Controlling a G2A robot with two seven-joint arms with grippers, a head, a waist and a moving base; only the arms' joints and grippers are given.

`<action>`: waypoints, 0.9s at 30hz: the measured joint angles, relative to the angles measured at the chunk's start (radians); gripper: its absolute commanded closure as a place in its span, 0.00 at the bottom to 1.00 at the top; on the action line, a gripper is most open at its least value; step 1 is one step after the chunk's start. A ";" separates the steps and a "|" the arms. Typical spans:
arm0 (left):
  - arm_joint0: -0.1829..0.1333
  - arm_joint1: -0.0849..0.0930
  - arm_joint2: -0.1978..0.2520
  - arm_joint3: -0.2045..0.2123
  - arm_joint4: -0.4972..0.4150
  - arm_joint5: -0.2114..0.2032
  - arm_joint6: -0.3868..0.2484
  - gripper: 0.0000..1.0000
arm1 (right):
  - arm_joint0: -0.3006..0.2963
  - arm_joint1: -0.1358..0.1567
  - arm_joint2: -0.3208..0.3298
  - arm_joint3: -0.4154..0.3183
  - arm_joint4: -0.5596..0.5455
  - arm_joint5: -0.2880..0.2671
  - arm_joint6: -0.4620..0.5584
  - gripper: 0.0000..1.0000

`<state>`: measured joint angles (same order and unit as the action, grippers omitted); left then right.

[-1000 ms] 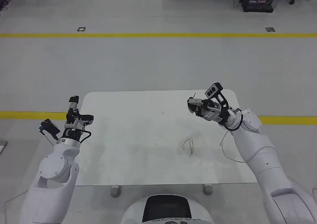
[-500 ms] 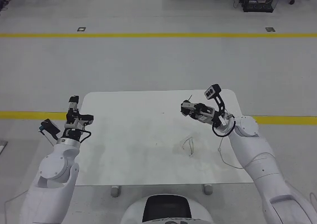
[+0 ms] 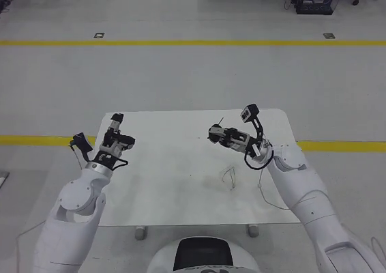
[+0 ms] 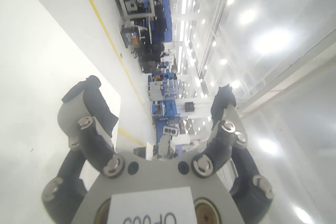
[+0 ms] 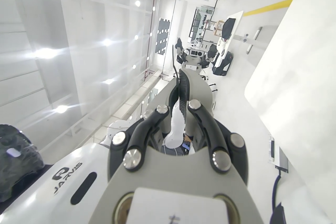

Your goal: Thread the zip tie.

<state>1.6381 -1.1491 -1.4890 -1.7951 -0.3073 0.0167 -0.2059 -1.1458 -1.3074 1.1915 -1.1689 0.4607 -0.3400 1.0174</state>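
Observation:
A thin black zip tie [image 5: 174, 66] sticks out past the tips of my right gripper [image 5: 181, 78], which is shut on it. From above, the right gripper [image 3: 212, 132] hovers over the right half of the white table [image 3: 166, 198], with the tie's tail [image 3: 219, 123] pointing up and away. My left gripper [image 4: 157, 88] is open with nothing between its fingers. It is held above the table's left edge [image 3: 117, 124], facing the right gripper across a wide gap. The right wrist view shows it far off [image 5: 193, 54].
A thin looped strand [image 3: 229, 176], possibly a second zip tie, lies on the table below the right gripper. A cable [image 3: 269, 188] trails from the right arm near the table's right edge. Yellow floor lines [image 3: 193, 43] run behind the table.
The left arm has swung inward from off the table's left side to above its left edge. The right gripper has carried the zip tie leftward, toward the table's middle.

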 measured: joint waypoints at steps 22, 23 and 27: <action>-0.108 -0.006 0.173 0.009 0.099 -0.073 -0.212 0.00 | -0.031 -0.021 -0.043 -0.034 -0.102 0.000 -0.141 1.00; -0.116 -0.006 0.186 0.010 0.119 -0.078 -0.217 0.00 | -0.035 -0.022 -0.044 -0.035 -0.106 0.000 -0.150 1.00; -0.123 -0.006 0.195 0.016 0.162 -0.088 -0.206 0.00 | -0.041 -0.023 -0.043 -0.037 -0.111 0.000 -0.162 1.00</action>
<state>1.5150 -1.1549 -1.2935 -1.7795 -0.1450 -0.0709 -0.4123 -1.1864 -1.3301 1.1484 -1.2061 0.3501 -0.3400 0.8559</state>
